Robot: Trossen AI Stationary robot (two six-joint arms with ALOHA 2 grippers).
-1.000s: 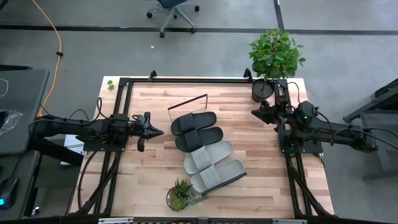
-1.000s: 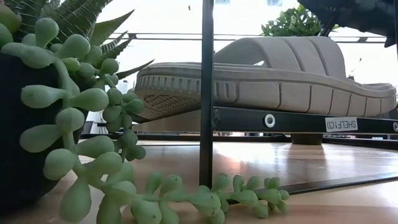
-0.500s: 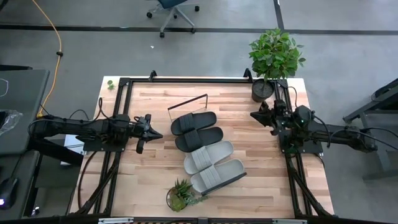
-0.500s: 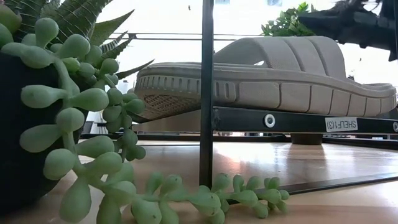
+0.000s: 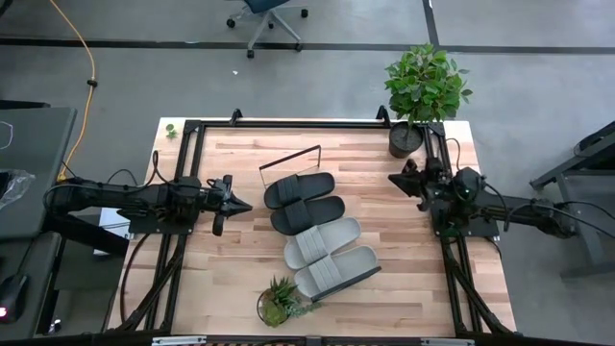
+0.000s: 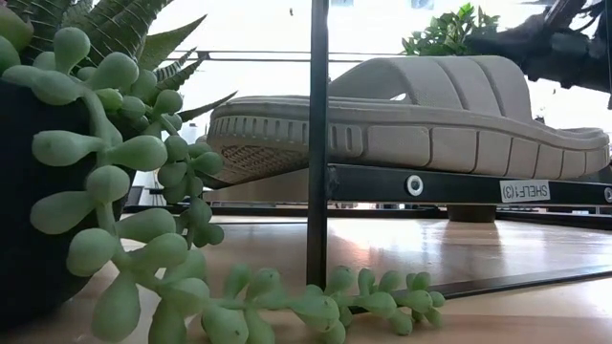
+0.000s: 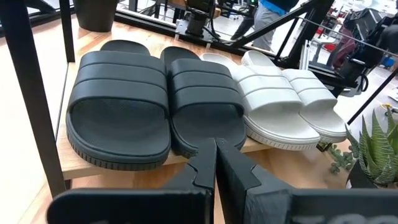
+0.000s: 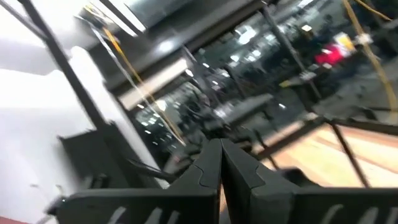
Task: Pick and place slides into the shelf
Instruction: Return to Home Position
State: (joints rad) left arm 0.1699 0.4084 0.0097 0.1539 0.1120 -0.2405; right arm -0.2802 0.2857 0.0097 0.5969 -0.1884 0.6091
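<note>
R gripper (image 5: 394, 177) shifted; ribbed rubber slides (image 7: 199, 102) on wood shelf (image 7: 69, 164).

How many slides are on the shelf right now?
4, side by side on the shelf: two black slides at the end nearer the leafy potted plant, two light grey slides nearer the succulent. None seems hidden.

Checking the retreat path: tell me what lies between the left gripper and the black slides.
Only bare tabletop, seen in the high view; the left gripper sits apart from the black slides.
</note>
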